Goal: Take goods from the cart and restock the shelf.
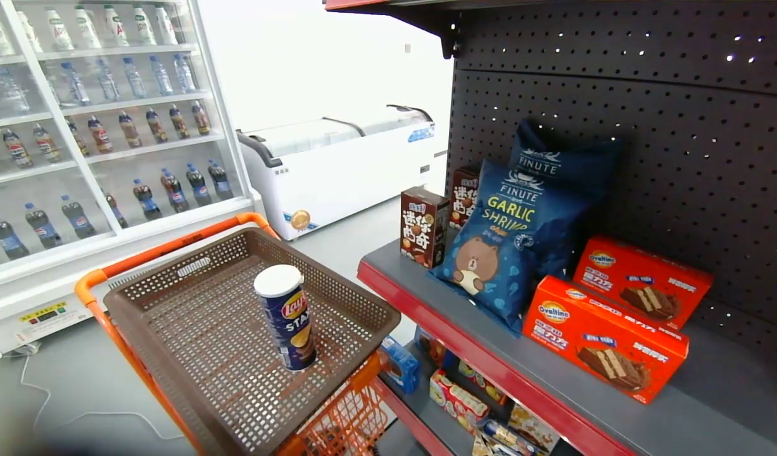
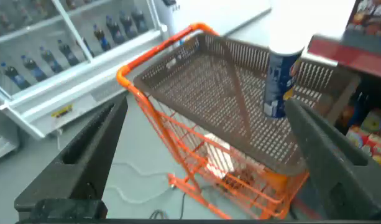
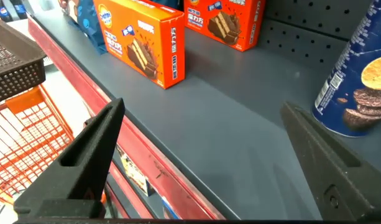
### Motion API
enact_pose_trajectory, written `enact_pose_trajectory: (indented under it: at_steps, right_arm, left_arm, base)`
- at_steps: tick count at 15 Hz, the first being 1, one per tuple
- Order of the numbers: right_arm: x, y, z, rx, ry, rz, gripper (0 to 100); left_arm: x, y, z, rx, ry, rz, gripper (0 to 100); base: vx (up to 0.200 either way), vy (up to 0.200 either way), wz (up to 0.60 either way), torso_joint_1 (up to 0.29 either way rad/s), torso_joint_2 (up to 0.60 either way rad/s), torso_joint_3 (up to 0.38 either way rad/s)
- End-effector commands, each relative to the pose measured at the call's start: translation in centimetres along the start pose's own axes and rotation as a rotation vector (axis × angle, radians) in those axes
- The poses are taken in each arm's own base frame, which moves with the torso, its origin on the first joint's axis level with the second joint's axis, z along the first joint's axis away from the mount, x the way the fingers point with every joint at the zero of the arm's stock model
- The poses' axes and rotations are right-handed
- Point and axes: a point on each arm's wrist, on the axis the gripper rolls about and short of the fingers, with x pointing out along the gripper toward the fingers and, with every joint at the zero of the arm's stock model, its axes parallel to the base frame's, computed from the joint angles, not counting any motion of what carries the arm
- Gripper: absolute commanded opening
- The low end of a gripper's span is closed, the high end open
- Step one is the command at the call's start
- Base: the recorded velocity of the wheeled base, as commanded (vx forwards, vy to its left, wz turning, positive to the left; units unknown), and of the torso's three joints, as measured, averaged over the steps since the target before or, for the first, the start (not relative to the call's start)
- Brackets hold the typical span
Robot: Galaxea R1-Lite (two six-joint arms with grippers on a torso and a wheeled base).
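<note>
A blue chips can (image 1: 285, 316) with a white lid stands upright in the brown mesh basket (image 1: 198, 329) of the orange cart (image 1: 166, 250). In the left wrist view my left gripper (image 2: 202, 168) hangs open and empty over the cart's near side, short of the can (image 2: 281, 78). My right gripper (image 3: 206, 168) is open and empty above a bare stretch of the grey shelf board (image 3: 221, 130). An orange box (image 3: 146, 43) lies beyond it, and a blue chips can (image 3: 358, 87) stands off to one side. The shelf (image 1: 521, 367) holds orange boxes (image 1: 606, 345) and a blue shrimp-chip bag (image 1: 508, 247).
Brown snack boxes (image 1: 423, 225) stand at the shelf's left end, with a black pegboard (image 1: 679, 126) behind. More goods fill the lower shelf (image 1: 458, 399). A glass-door drinks fridge (image 1: 97, 126) and a white chest freezer (image 1: 337, 164) line the far side. Grey floor lies left of the cart.
</note>
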Motion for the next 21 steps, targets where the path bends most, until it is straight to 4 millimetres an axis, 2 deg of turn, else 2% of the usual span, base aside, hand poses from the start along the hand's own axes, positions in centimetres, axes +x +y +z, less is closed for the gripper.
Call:
enact_pose_trajectory:
  at_steps: [1,2,3,4,5,7,8,9,12,15,21]
  right_arm:
    - [0.0,0.0,0.0,0.000,0.001,0.000,100]
    - [0.0,0.0,0.0,0.000,0.001,0.000,100]
    - [0.0,0.0,0.0,0.000,0.001,0.000,100]
    - [0.0,0.0,0.0,0.000,0.001,0.000,100]
    - [0.0,0.0,0.0,0.000,0.001,0.000,100]
    - [0.0,0.0,0.0,0.000,0.001,0.000,100]
    - [0.0,0.0,0.0,0.000,0.001,0.000,100]
    - [0.0,0.0,0.0,0.000,0.001,0.000,100]
    - [0.0,0.0,0.0,0.000,0.001,0.000,100]
    - [0.0,0.0,0.0,0.000,0.001,0.000,100]
    - [0.0,0.0,0.0,0.000,0.001,0.002,100]
  left_arm:
    - [9.5,-0.5,1.1,0.054,0.260,-0.070,100]
    - [12.2,-0.8,0.7,0.008,0.295,-0.174,100]
    - [13.6,-1.1,0.5,0.000,0.303,-0.262,100]
    - [16.4,-1.6,0.0,-0.010,0.322,-0.360,100]
    - [18.3,-1.9,-0.4,-0.021,0.314,-0.415,100]
    - [20.8,-2.6,-1.0,-0.035,0.301,-0.473,100]
    - [23.1,-3.0,-1.9,-0.034,0.275,-0.475,100]
    - [24.4,-3.5,-2.8,-0.034,0.262,-0.487,100]
    - [26.5,-7.0,-5.1,-0.088,0.212,-0.566,100]
    - [27.9,-9.0,-6.9,-0.085,0.242,-0.592,100]
    - [30.5,-10.2,-9.8,-0.081,0.251,-0.577,100]
  base:
    - [0.000,0.000,0.00,0.000,0.00,0.000]
    - [0.000,0.000,0.00,0.000,0.00,0.000]
    - [0.000,0.000,0.00,0.000,0.00,0.000]
    - [0.000,0.000,0.00,0.000,0.00,0.000]
    - [0.000,0.000,0.00,0.000,0.00,0.000]
    - [0.000,0.000,0.00,0.000,0.00,0.000]
    - [0.000,0.000,0.00,0.000,0.00,0.000]
    - [0.000,0.000,0.00,0.000,0.00,0.000]
    - [0.000,0.000,0.00,0.000,0.00,0.000]
    - [0.000,0.000,0.00,0.000,0.00,0.000]
    - [0.000,0.000,0.00,0.000,0.00,0.000]
